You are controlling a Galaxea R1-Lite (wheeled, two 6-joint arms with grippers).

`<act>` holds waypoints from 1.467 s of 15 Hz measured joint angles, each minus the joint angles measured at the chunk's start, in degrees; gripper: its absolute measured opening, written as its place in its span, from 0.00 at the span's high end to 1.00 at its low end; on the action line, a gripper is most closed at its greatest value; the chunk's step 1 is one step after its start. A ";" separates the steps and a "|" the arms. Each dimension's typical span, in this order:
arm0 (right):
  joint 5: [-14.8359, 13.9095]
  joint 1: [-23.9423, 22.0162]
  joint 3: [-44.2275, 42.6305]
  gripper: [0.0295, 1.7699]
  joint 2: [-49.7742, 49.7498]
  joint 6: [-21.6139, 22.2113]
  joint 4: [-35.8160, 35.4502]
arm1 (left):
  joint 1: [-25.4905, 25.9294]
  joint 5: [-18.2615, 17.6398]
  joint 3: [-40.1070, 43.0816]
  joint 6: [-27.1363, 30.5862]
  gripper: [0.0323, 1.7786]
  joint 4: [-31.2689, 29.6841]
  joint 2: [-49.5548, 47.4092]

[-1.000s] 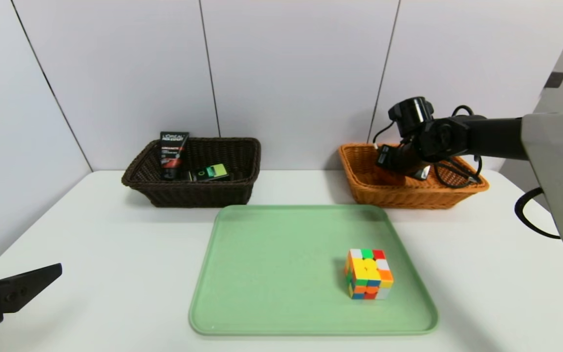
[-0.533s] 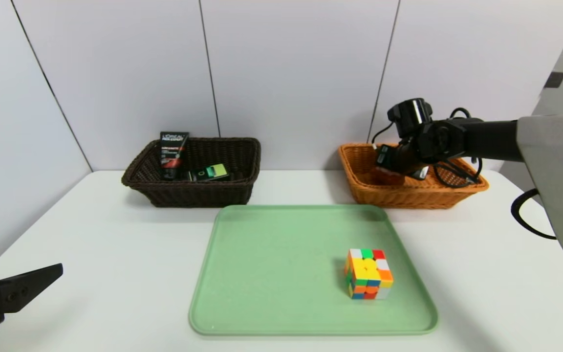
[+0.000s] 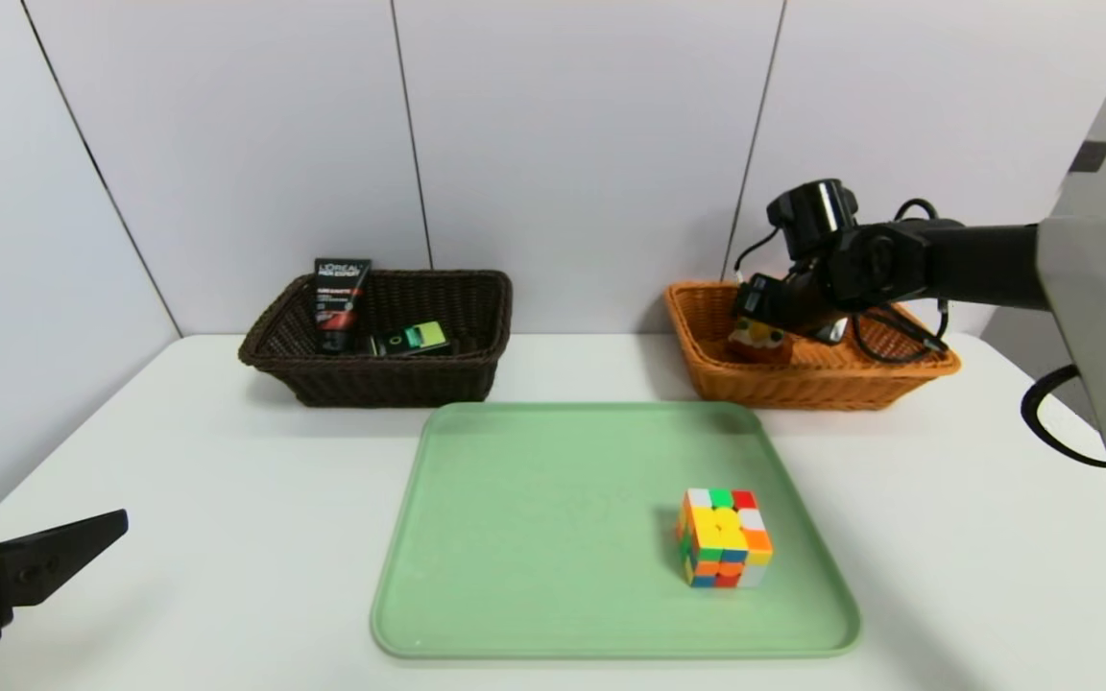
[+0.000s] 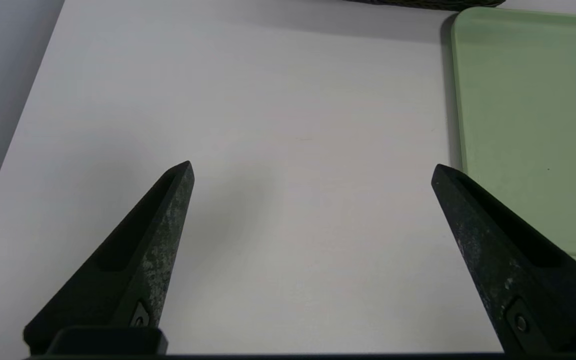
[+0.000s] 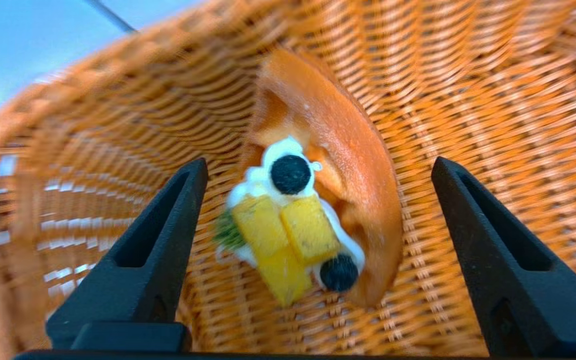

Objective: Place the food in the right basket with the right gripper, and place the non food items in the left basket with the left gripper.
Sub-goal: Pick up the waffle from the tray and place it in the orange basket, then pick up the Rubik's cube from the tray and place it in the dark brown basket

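Risk comes first from the right gripper [image 5: 318,167], which hangs low inside the orange-tan right basket [image 3: 707,369]: if it pulls back sideways rather than lifting clear, a finger could catch the wicker wall and drag or tip the basket, or knock the waffle wedge [image 5: 318,220]. The wedge itself seems to lean on its edge against the weave rather than lie flat, though the blurred wrist view makes this hard to judge; it may topple, which would do no harm inside the basket.

Its jaws are spread wide with nothing between the pads; the wedge lies free just beyond the fingertips, roughly centred in the gap and touching neither finger.

A second hazard concerns the puzzle cube [image 3: 724,537], left on the green tray [image 3: 476,595] toward its right side. The left gripper [image 4: 313,167], parked low at the near left corner of the white table [image 3: 227,499] with jaws released and empty, would have a long reach across the tray, and a smooth cube could slip from a shallow pinch. The black tube [image 3: 340,302] and the small green-and-black box already sit in the dark left basket [image 3: 476,369].
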 joint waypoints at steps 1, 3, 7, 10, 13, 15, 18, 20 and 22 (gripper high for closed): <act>-0.37 0.12 0.04 0.12 -0.96 -0.20 0.24 | 0.00 0.00 -0.02 0.00 0.05 0.00 0.00; -1.10 0.32 0.06 0.10 -3.62 -1.68 2.12 | 0.00 0.04 -0.27 0.22 0.05 -0.13 0.04; -3.52 0.48 0.09 0.07 -10.03 -8.22 3.25 | 0.00 0.01 -2.62 0.67 0.05 -2.80 1.49; -3.95 0.48 0.21 0.06 -15.53 -12.04 3.67 | -0.04 -0.18 -5.90 2.84 0.05 -3.00 3.56; -3.63 0.50 3.27 0.05 -21.87 -18.05 3.69 | -0.41 -1.23 -9.40 5.29 0.05 -3.01 6.01; -2.68 0.78 5.83 0.05 -26.60 -20.87 3.54 | -2.82 -5.34 -9.75 6.38 0.05 -3.01 6.70; 0.13 1.66 8.56 0.04 -33.44 -21.48 3.78 | -7.94 -18.93 -6.78 6.81 0.05 -6.69 6.66; 0.74 2.55 11.39 0.04 -37.63 -21.61 3.86 | -10.47 -28.84 -2.84 8.36 0.05 -14.71 7.78; 0.85 2.95 14.40 0.04 -41.00 -21.59 3.86 | -11.63 -34.16 -0.16 9.81 0.05 -23.06 12.08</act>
